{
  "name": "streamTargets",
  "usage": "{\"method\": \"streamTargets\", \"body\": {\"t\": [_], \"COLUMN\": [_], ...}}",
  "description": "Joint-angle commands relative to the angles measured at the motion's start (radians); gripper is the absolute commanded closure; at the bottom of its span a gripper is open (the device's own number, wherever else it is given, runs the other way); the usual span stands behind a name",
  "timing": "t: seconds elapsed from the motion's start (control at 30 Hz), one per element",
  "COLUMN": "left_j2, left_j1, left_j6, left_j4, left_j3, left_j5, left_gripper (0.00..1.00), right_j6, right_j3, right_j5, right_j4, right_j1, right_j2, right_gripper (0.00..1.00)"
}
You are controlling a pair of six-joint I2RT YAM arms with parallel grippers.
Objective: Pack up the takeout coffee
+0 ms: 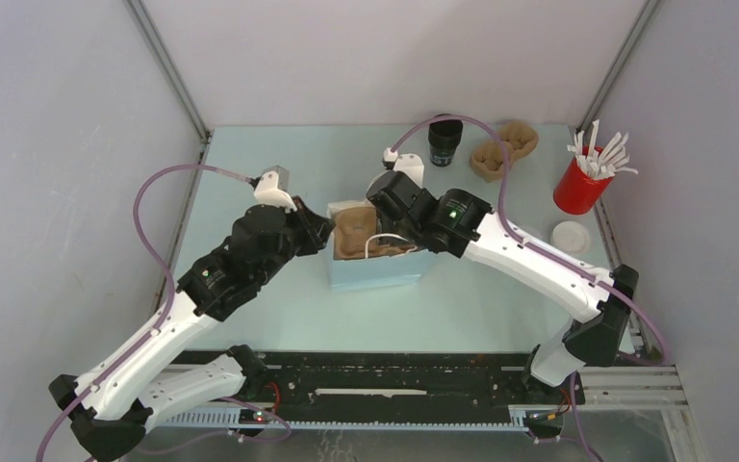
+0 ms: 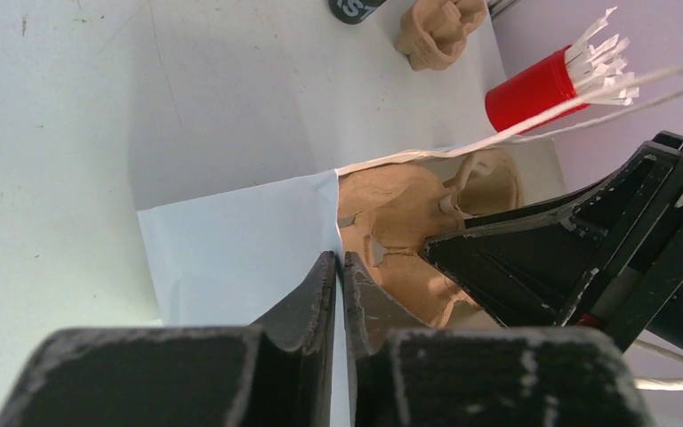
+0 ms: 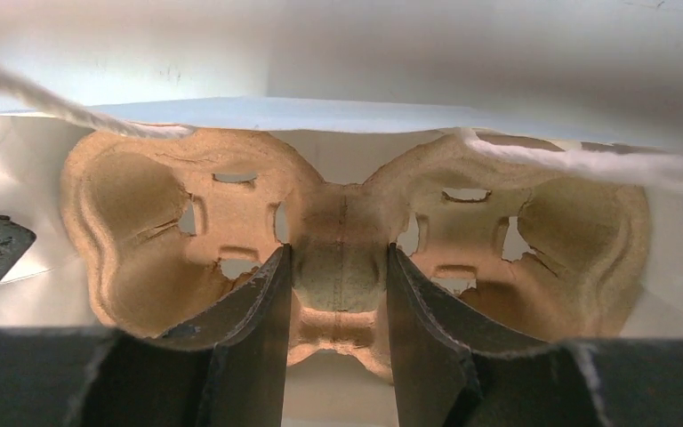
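**Top view**
- Paper bag [image 1: 385, 271]: pale, open-topped, at mid-frame on the table [image 1: 279, 154].
- Cup carrier [image 1: 354, 236]: brown pulp, sitting inside the bag's mouth.
- Left gripper [image 1: 325, 231]: at the bag's left rim.
- Right gripper [image 1: 377, 221]: reaching into the bag's mouth from the right. You cannot see its fingertips here.
- White lid [image 1: 570, 234]: right of frame, lying flat on the table just below the red cup [image 1: 577, 188] and beside your right forearm. It is well apart from the bag. There is no cup under it.
- Lidless black cup [image 1: 445, 142]: upper centre.
- Second carrier [image 1: 502, 149]: just right of the lidless black cup.
- White sticks [image 1: 604, 154]: standing in the red cup.

**Left wrist view**
- Your left fingers [image 2: 307, 298] stand nearly together, with only a thin slit between them. The bag's upper edge [image 2: 231, 240] runs into that slit, pinched.
- The cup carrier [image 2: 391, 205] lies inside the bag, right of centre. The black fingers of your right gripper cross the lower right.
- The bag's string handle [image 2: 587, 107] arcs toward the upper right, past the red cup [image 2: 534, 89].

**Right wrist view**
- Your right fingers [image 3: 262, 307] stand about half apart, closed on the cup carrier's [image 3: 142, 213] central ridge, one on each side of it.
- A cup well lies to the left and another to the right of the ridge.
- The bag's rim [image 3: 320, 113] runs across the upper frame.
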State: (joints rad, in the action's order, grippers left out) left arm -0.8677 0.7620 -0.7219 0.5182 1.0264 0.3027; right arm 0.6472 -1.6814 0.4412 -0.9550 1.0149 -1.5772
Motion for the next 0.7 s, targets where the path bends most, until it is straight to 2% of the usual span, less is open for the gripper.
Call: {"method": "streamTargets", "body": {"t": [0.0, 0.17, 0.3, 0.67], "left_j2": [0.02, 0.038, 0.056, 0.122], "left_j1": [0.003, 0.003, 0.003, 0.002], "left_j6": [0.03, 0.042, 0.057, 0.098], "left_j4": [-0.006, 0.009, 0.021, 0.09], "left_j3": [-0.032, -0.038, -0.037, -0.023], "left_j5": [0.002, 0.009, 0.015, 0.078], "left_gripper": [0.86, 0.77, 0.65, 0.51], "right_j6": [-0.014, -0.022, -0.042, -0.09], "right_j3": [-0.042, -0.03, -0.02, -0.091], "right_j5": [-0.05, -0.066, -0.1, -0.077], "right_j4": [-0.013, 0.031, 0.06, -0.021], "right_j1": [-0.015, -0.017, -0.033, -0.018], "right_j2": [-0.018, -0.011, -0.024, -0.106], "right_gripper": [0.75, 0.73, 0.72, 0.68]}}
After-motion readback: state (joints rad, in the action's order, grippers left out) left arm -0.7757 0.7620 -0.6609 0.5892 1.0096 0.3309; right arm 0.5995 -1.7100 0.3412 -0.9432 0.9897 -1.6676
